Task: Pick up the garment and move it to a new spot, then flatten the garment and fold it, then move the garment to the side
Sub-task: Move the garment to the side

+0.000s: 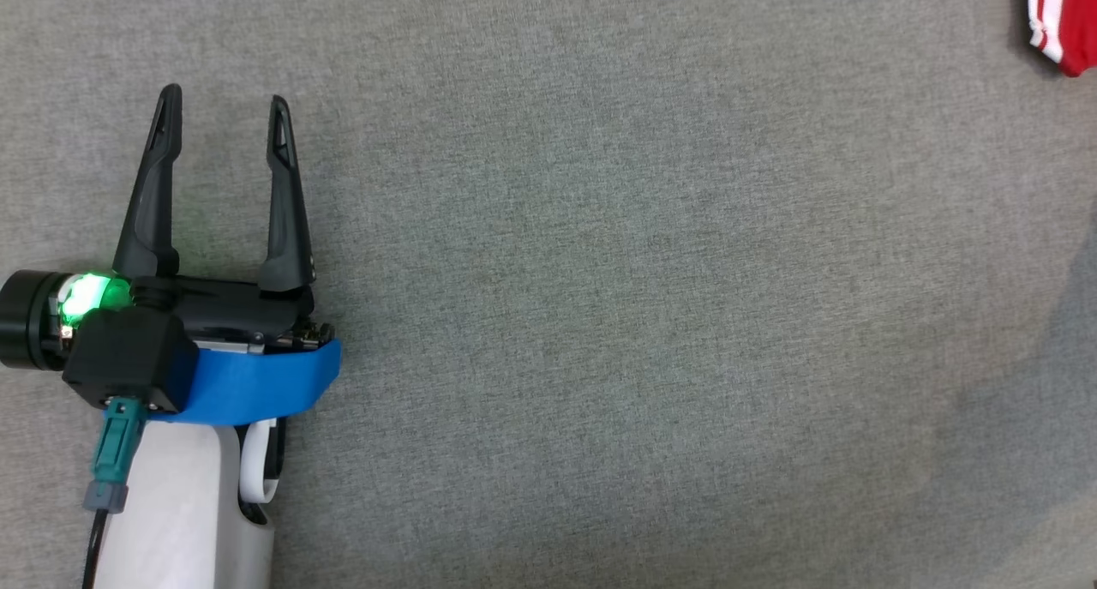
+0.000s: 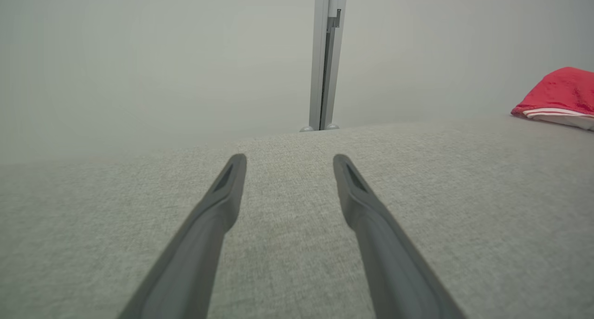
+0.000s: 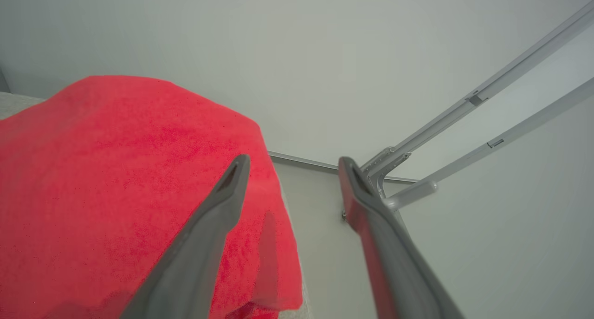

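The right pincer stands open just above the garment, gripping nothing, and the left pincer hangs open over the table. The garment lies compact at the table's far right edge.

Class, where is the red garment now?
The red garment lies in the head view's top right corner on the grey surface, far from the left gripper, close to the right gripper.

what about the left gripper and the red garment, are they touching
Apart. In the head view the left gripper sits lower left and the garment at the top right corner, a wide stretch of grey cloth between them.
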You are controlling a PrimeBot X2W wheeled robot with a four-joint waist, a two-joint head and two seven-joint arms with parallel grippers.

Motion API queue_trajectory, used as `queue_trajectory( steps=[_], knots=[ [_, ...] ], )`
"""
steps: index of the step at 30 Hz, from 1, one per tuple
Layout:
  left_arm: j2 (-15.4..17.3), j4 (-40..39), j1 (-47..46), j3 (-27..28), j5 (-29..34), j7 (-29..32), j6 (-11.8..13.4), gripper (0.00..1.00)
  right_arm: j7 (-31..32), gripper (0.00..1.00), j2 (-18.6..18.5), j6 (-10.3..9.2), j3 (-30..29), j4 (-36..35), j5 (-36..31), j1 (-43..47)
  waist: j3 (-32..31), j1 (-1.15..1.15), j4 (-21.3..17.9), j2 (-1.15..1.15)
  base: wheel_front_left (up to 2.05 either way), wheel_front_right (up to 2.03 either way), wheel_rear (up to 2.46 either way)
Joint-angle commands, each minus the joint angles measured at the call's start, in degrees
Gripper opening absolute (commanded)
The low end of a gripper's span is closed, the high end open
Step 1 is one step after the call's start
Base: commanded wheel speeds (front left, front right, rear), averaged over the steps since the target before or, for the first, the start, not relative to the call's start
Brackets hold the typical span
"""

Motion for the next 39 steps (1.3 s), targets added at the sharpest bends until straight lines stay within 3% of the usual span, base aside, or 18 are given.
queue_trajectory(
  steps=[1,7,14,19,28,39],
  knots=[
    [0.4,1.6,0.2,0.3,-0.2,0.2,0.4,1.00,-0.5,1.00,0.4,-0.01,-0.5,1.0,-1.0,-0.6,-0.9,-0.01,0.1,0.01,0.00,0.00,0.00],
    [-0.4,2.0,1.2,0.1,-1.1,0.1,0.7,1.00,-1.6,1.00,2.0,-0.01,-1.3,2.4,-2.8,1.4,-4.8,-0.01,0.9,0.01,0.00,0.00,0.00],
    [-1.0,2.7,4.2,1.4,-2.3,0.1,1.3,1.00,-3.0,1.00,6.0,-0.01,-1.1,-2.0,-2.2,6.4,-11.2,-0.01,1.8,0.01,0.00,0.00,0.00],
    [-1.3,3.2,6.7,2.2,-2.9,0.1,1.6,1.00,-3.0,1.00,8.6,-0.01,-0.9,-10.0,-1.0,12.3,-15.2,-0.01,2.1,0.01,0.00,0.00,0.00],
    [-2.5,4.8,13.2,3.7,-4.2,0.1,2.4,1.00,-3.0,1.00,14.5,-0.01,-0.5,-29.0,1.9,31.3,-24.6,-0.01,2.9,0.01,0.00,0.00,0.00],
    [-3.4,7.0,19.3,4.7,-5.0,0.1,2.5,1.00,-3.0,1.00,19.3,0.00,-2.9,-41.2,4.8,50.6,-31.8,-0.01,4.2,0.01,0.00,0.00,0.00]
  ],
)
